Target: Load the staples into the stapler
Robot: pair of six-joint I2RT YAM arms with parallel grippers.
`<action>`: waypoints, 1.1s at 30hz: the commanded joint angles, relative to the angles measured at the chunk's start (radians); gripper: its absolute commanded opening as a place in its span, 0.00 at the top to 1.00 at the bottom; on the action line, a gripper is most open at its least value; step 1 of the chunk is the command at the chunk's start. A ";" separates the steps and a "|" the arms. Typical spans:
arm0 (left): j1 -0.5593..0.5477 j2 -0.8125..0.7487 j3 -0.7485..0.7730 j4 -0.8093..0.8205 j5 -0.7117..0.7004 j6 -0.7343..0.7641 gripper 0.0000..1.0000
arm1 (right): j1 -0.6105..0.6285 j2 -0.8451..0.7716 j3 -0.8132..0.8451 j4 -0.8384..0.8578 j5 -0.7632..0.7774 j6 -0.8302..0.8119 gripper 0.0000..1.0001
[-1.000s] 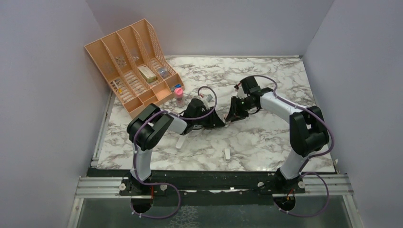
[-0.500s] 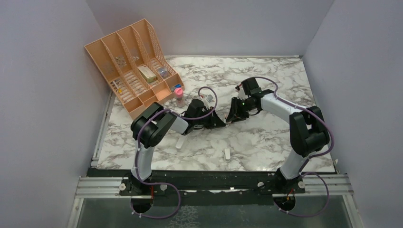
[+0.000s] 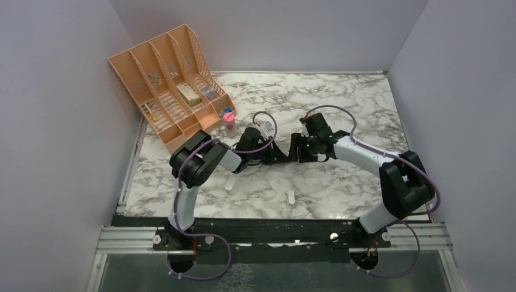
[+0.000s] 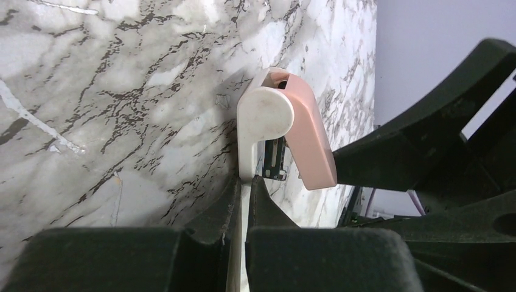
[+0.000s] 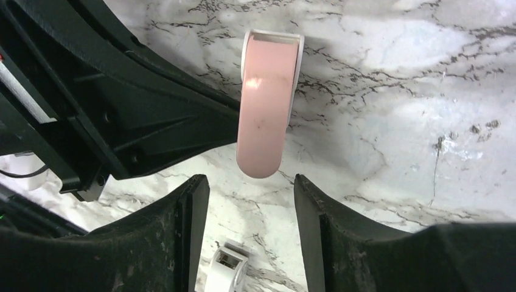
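Observation:
The stapler [image 4: 277, 131] has a pink top and a white base and stands with its hinge end up, the top swung away from the base. My left gripper [image 4: 245, 180] is shut on the thin white base. In the right wrist view the pink top [image 5: 264, 103] points at my right gripper [image 5: 251, 180], which is open, empty and just short of its tip. In the top view both grippers, left [image 3: 280, 156] and right [image 3: 296, 151], meet at mid-table and hide the stapler. A small red-and-white object [image 3: 263, 124], perhaps the staples' sleeve, lies behind the left wrist; no staple strips show.
A peach desk organizer [image 3: 170, 85] stands at the back left, with a pink-capped bottle [image 3: 229, 121] in front of it. Two small white pieces [image 3: 230, 182] [image 3: 291, 197] lie on the marble near the front. One of them shows low in the right wrist view.
My right gripper has moved nearer, closing in on the stapler held by the left gripper. The left arm has barely moved.

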 commanded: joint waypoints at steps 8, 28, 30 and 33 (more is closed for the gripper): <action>0.011 0.063 -0.028 -0.074 0.018 -0.026 1.00 | 0.042 -0.038 -0.068 0.181 0.199 0.057 0.61; 0.035 0.091 -0.046 -0.075 0.011 -0.045 1.00 | 0.043 0.026 0.095 0.119 0.337 -0.033 0.76; 0.035 0.092 -0.047 -0.074 0.009 -0.043 1.00 | 0.043 0.038 0.107 0.123 0.344 -0.037 0.76; 0.036 0.096 -0.053 -0.075 0.009 -0.042 1.00 | 0.043 0.056 0.129 0.137 0.350 -0.048 0.76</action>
